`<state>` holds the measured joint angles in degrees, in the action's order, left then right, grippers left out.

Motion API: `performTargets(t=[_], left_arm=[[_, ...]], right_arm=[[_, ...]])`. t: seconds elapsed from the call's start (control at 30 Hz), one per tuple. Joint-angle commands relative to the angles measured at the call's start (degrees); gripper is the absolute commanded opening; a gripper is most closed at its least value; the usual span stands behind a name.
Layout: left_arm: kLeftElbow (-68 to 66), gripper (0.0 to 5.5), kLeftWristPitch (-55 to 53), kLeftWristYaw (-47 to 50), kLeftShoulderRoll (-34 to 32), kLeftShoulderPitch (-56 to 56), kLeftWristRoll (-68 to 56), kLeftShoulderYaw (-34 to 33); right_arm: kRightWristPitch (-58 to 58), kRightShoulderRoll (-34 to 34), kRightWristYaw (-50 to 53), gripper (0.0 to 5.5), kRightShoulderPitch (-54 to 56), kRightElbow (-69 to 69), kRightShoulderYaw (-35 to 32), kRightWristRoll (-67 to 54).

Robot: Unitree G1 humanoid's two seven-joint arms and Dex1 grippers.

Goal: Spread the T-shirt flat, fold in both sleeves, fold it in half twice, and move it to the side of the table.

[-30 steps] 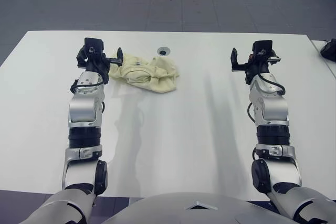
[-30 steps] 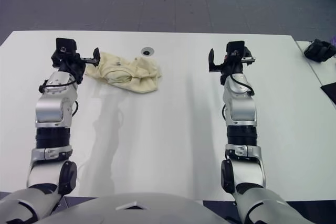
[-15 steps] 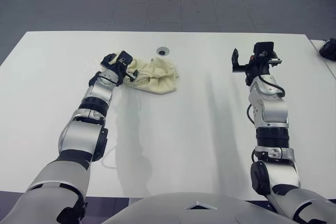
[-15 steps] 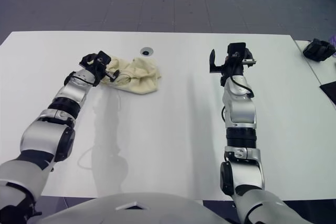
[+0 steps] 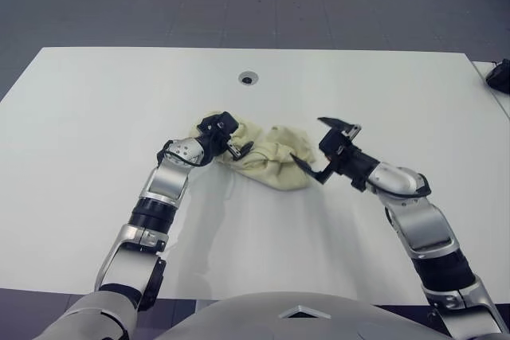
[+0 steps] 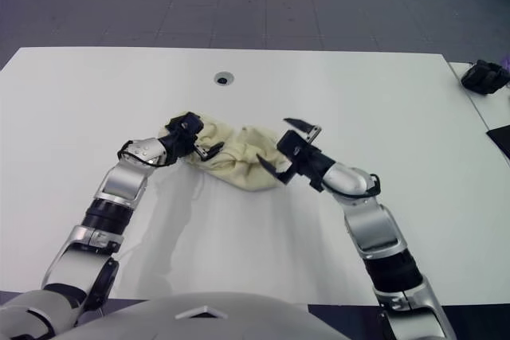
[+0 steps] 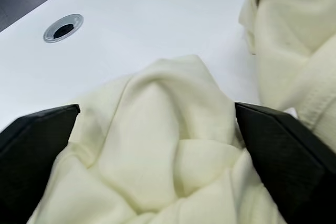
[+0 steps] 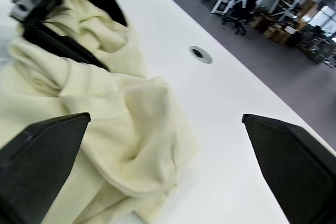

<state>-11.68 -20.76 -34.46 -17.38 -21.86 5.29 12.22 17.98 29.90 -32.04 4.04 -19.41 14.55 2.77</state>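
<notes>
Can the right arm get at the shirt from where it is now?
Probably yes. The right gripper is open and right at the edge of the shirt, with nothing on the table between them. The left gripper is at the opposite end, out of its way.

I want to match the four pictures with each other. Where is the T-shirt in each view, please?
Left eye view: the T-shirt lies crumpled on the table, between the left pincer and the right pincer.
Right eye view: same place, a little left of centre.
Left wrist view: bunched within the left pincer.
Right wrist view: just ahead of the right pincer.
Shared landmark: the round hole in the table, beyond the T-shirt.
</notes>
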Motion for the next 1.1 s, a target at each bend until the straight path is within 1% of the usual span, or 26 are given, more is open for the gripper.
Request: performTargets(t=[0.03, 0.17, 0.3, 0.37, 0.47, 0.6, 0.83, 1.03, 1.07, 1.1], left_arm=[[6.9, 5.40, -8.4, 0.9, 0.8, 1.1, -2.1, -1.4], [13.3, 5.40, -15.3, 2.5, 1.5, -2.6, -6.2, -6.2], [18.6, 5.40, -21.3, 3.3, 0.6, -4.7, -10.7, -11.2], [20.2, 5.40, -23.7, 4.0, -0.8, -6.6, -12.7, -14.5], [19.9, 5.40, -24.4, 4.9, -3.4, -9.4, -13.3, -17.3], [19.5, 5.40, -24.1, 5.6, -5.3, -10.4, -13.4, -17.4], [19.8, 5.40, -23.8, 6.9, -5.1, -8.9, -13.7, -16.0], [20.2, 5.40, -23.8, 7.2, -5.5, -8.8, -14.0, -15.1], [20.1, 5.40, -23.7, 7.2, -5.6, -8.9, -14.0, -15.1], [19.9, 5.40, -23.6, 7.2, -5.7, -8.9, -14.0, -15.0]], right_arm=[[-1.1, 1.2, -2.3, 5.38, 0.2, -2.4, 2.7, 1.7], [-1.8, 0.6, -1.7, 5.38, -0.3, -2.3, 3.3, 3.1], [-7.1, 0.3, 1.5, 5.38, 1.5, 1.5, 4.4, 8.3], [-9.0, 0.7, 1.8, 5.38, 1.9, 3.5, 5.3, 10.5], [-10.8, 1.0, 1.8, 5.38, 1.5, 5.0, 5.9, 12.7], [-11.3, 0.7, 1.2, 5.38, 0.9, 5.2, 5.5, 12.9], [-11.0, 0.9, -0.2, 5.38, 0.4, 4.2, 5.4, 13.0], [-12.1, 0.4, 2.0, 5.38, 1.9, 6.3, 6.0, 17.2], [-12.4, 0.2, 2.4, 5.19, 2.1, 6.6, 6.0, 17.7], [-12.8, 0.0, 2.7, 5.14, 2.3, 6.8, 6.0, 18.1]])
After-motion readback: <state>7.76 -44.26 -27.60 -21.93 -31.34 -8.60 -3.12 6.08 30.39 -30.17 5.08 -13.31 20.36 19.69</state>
